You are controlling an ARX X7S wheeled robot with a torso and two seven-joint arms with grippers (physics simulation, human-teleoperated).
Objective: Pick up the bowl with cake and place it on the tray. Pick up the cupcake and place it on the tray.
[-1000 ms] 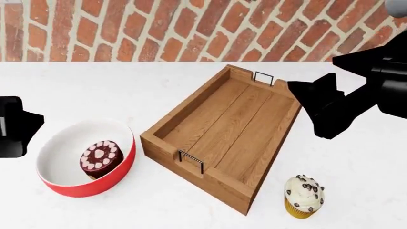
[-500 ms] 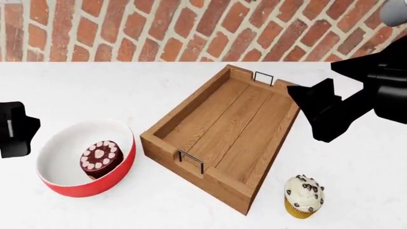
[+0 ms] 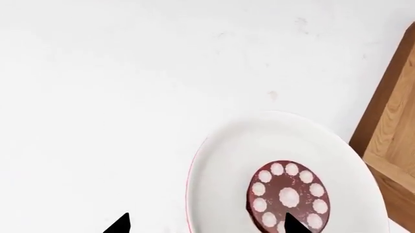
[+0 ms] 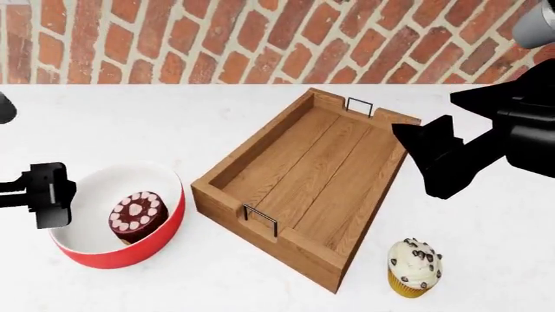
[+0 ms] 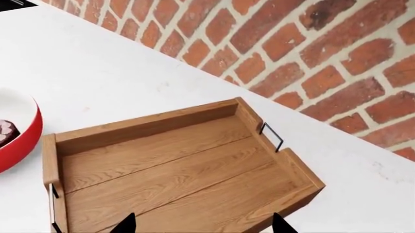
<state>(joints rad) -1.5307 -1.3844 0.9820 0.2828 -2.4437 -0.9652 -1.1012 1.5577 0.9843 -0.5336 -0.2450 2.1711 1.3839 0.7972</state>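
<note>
The red bowl (image 4: pixel 130 253), white inside, holds the dark cake (image 4: pixel 137 212) at the counter's front left. My left gripper (image 4: pixel 52 195) hovers open at its left rim. In the left wrist view the bowl (image 3: pixel 227 155) and cake (image 3: pixel 288 196) lie under the left gripper (image 3: pixel 206 225), one fingertip outside the rim and one over the cake. The wooden tray (image 4: pixel 295 250) sits empty at centre. My right gripper (image 4: pixel 416 156) hangs open over its right edge; the right wrist view has the right gripper (image 5: pixel 202 225) above the tray (image 5: pixel 143 124). The cupcake (image 4: pixel 414 266) stands front right.
A brick wall (image 4: pixel 260 39) closes off the back of the white counter (image 4: pixel 173 117). The tray has a wire handle (image 4: pixel 260 220) at its near end and another wire handle (image 4: pixel 360 106) at the far end. The bowl (image 5: pixel 19 136) lies just left of the tray.
My left gripper has come in from the left edge and now sits over the bowl's left rim. The right arm has shifted only slightly. Bowl, cake, tray and cupcake have not moved.
</note>
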